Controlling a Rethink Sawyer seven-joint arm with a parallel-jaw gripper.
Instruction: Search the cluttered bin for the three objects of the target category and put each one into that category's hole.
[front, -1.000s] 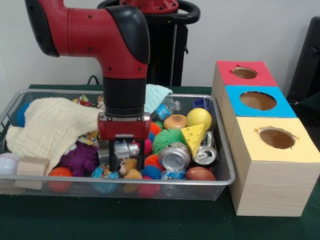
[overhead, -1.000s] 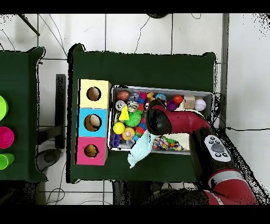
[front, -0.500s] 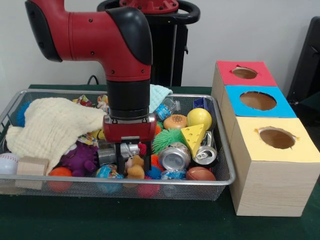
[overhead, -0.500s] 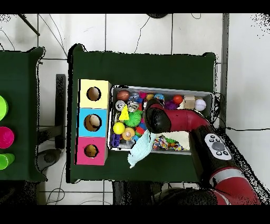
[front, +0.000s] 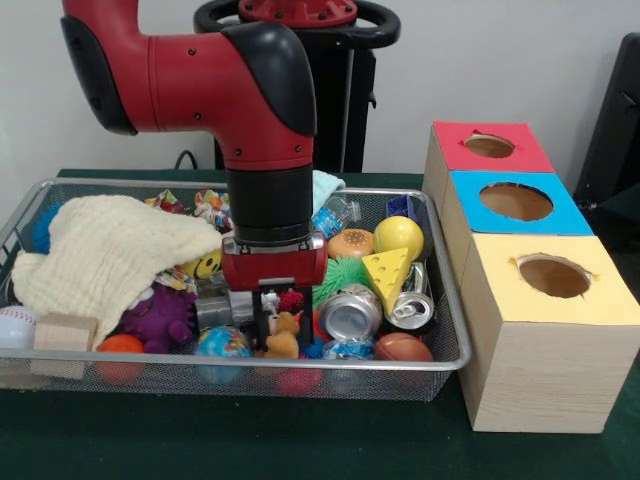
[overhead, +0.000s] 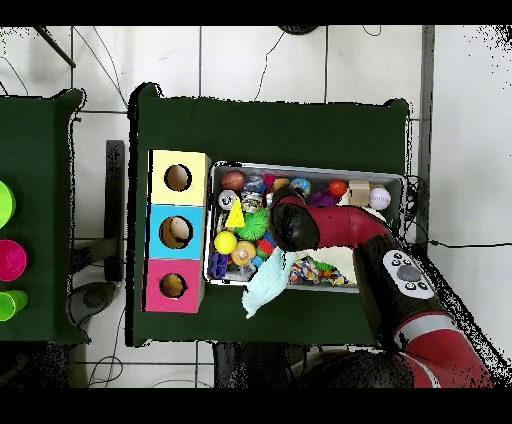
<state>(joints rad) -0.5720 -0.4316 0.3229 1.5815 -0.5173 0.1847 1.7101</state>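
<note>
My gripper (front: 282, 328) is down in the wire bin (front: 445, 362), near its front wall. It is open around a small brown teddy bear (front: 284, 338) that sits between the black fingers. Just to its right lie a crushed silver can (front: 348, 314) and a second can (front: 410, 308). In the overhead view the red arm (overhead: 296, 224) hides the gripper and part of the bear. Three boxes stand beside the bin, each with a round hole: red (front: 490, 146), blue (front: 516, 201) and yellow (front: 553, 275).
A cream cloth (front: 105, 250) covers the bin's left part, with a purple plush (front: 160, 316), a wooden block (front: 64, 334) and a baseball (front: 14, 326) near it. A cheese wedge (front: 387, 271), yellow ball (front: 399, 237), burger toy (front: 350, 243) and football (front: 400, 347) crowd the right.
The gripper has slid to the right along the bin's front wall, and the small brown bear has moved with it. The arm has swung the same way.
</note>
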